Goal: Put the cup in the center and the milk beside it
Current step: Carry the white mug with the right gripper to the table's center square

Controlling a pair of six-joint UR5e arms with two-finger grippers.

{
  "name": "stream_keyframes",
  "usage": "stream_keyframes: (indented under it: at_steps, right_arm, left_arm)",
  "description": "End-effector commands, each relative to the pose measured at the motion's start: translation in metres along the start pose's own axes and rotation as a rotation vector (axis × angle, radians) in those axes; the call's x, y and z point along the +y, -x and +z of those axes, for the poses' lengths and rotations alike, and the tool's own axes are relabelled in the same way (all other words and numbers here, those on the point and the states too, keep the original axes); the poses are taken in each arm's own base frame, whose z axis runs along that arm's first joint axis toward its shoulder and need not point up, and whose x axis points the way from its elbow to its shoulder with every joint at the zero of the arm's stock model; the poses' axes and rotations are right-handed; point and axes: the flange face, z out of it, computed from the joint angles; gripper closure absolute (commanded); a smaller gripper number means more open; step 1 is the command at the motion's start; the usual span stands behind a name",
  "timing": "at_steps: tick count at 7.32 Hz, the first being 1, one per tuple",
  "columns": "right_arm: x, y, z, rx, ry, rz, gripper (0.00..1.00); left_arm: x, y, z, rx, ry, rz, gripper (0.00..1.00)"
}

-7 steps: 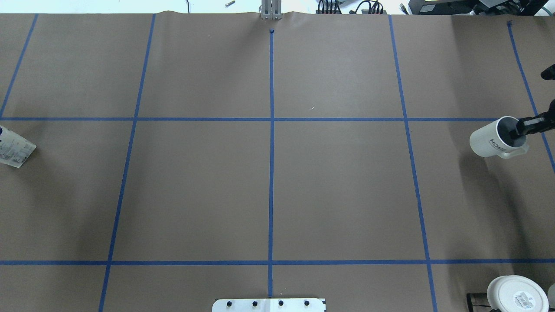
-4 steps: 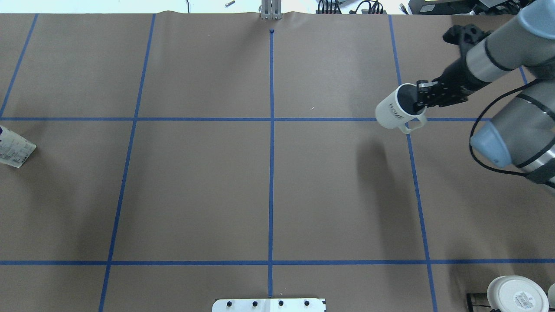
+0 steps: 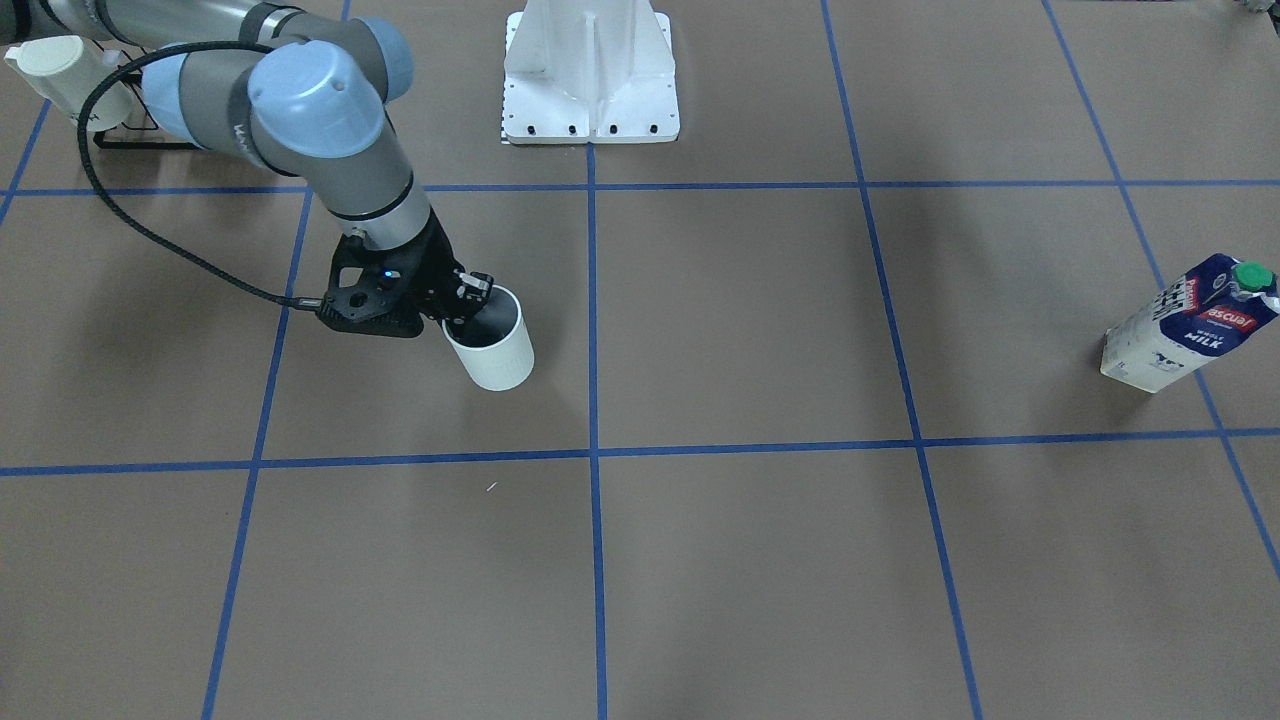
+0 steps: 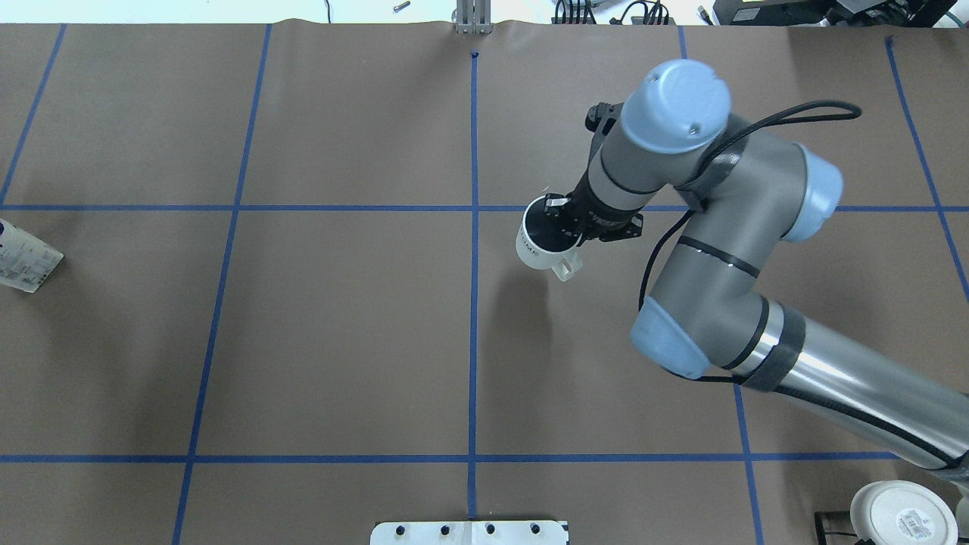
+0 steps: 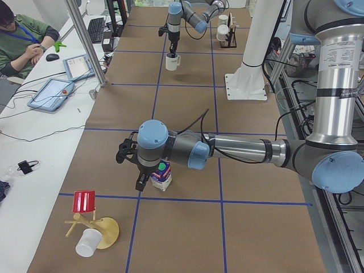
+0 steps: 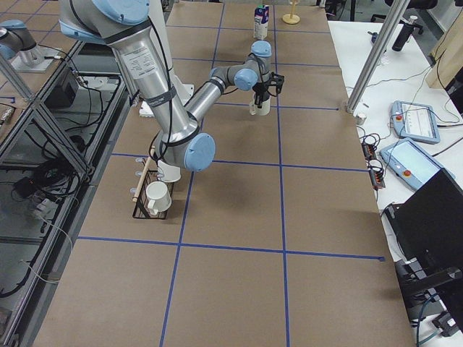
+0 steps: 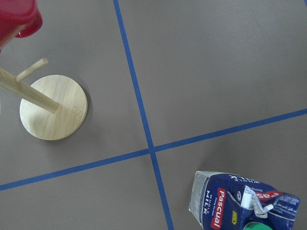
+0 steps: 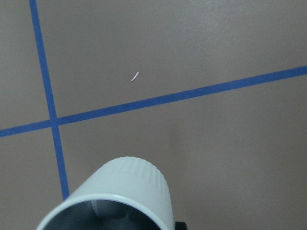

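Note:
The cup [image 4: 541,244] is white with a dark inside and hangs tilted a little above the center [image 4: 363,333], just right of the vertical tape line and near the far tape line. My right gripper [image 4: 566,227] is shut on its rim, one finger inside; this also shows in the front view [image 3: 462,306], where the cup [image 3: 492,352] is below it. The cup fills the bottom of the right wrist view [image 8: 115,196]. The milk [image 3: 1190,322] stands far off on my left side [image 4: 26,261]. My left gripper [image 5: 138,169] is close beside the milk [image 5: 162,175]; I cannot tell if it is open.
A rack with white mugs [image 4: 901,515] stands at the near right corner. A wooden mug tree [image 7: 53,106] with a red cup [image 5: 85,201] stands beyond the milk, a white cup [image 5: 86,244] beside it. The robot base [image 3: 590,70] is at the near edge.
My right arm has carried the cup from the table's right edge leftward into the middle patch. The milk has not moved.

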Motion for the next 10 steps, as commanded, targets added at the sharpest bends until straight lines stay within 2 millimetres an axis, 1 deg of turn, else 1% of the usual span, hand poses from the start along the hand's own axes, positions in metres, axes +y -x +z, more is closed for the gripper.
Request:
stream_keyframes:
  at_steps: [1, 2, 3, 4, 5, 7, 9, 10]
  right_arm:
    - [0.035, 0.036, 0.022, 0.087, -0.014, 0.04, 1.0]
    - [0.047, 0.053, 0.026, 0.115, -0.01, 0.033, 1.0]
    - [0.055, 0.07, 0.032, 0.118, -0.005, 0.062, 1.0]
    - [0.056, 0.082, 0.032, 0.114, -0.003, 0.059, 1.0]
    - [0.059, 0.085, 0.035, 0.115, 0.002, 0.055, 1.0]
    - [0.06, 0.081, 0.039, 0.122, 0.008, 0.046, 1.0]
    - [0.063, 0.087, 0.036, 0.097, 0.006, 0.042, 1.0]
    - [0.062, 0.09, 0.039, 0.084, 0.005, 0.04, 1.0]
  left_arm:
    - [0.0, 0.001, 0.001, 0.0, 0.002, -0.002, 0.01]
    - [0.001, 0.002, 0.001, 0.0, 0.003, -0.003, 0.01]
    - [0.001, 0.002, 0.001, 0.0, 0.004, -0.003, 0.01]
    - [0.002, 0.004, 0.003, 0.0, 0.008, -0.008, 0.01]
    - [0.002, 0.005, 0.005, 0.001, 0.011, -0.007, 0.01]
    - [0.002, 0.005, 0.005, 0.001, 0.011, -0.007, 0.01]
    - [0.002, 0.005, 0.005, 0.002, 0.011, -0.009, 0.01]
    - [0.002, 0.005, 0.005, 0.001, 0.011, -0.009, 0.01]
